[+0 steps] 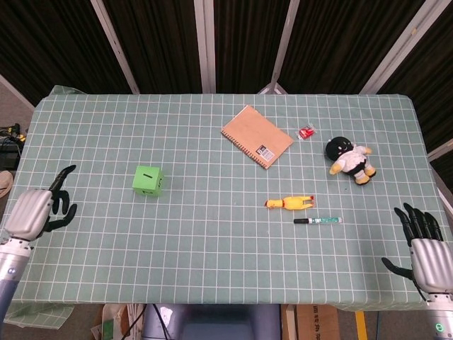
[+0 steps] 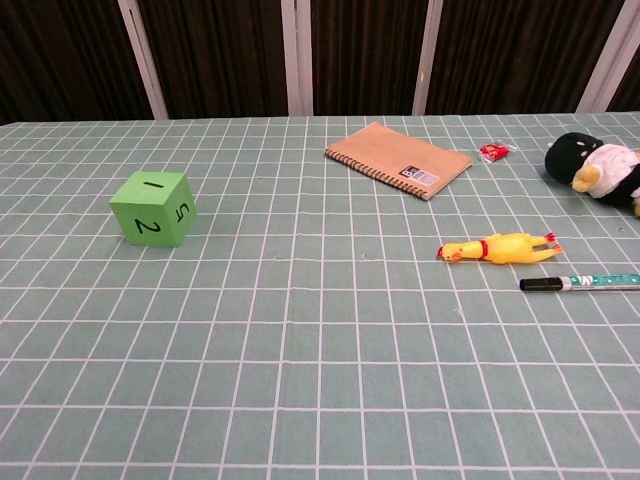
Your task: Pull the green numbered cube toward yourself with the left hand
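Note:
The green numbered cube sits on the left half of the grid-patterned table; in the chest view the cube shows the numbers 1, 2 and 5. My left hand hovers over the table's left edge, well left of the cube and slightly nearer me, its fingers spread and holding nothing. At the near right corner my right hand is open, fingers apart, empty. Neither hand shows in the chest view.
A brown spiral notebook lies at the back centre, with a small red item beside it. A black-and-white plush toy lies at the right. A yellow rubber chicken and a marker pen lie right of centre.

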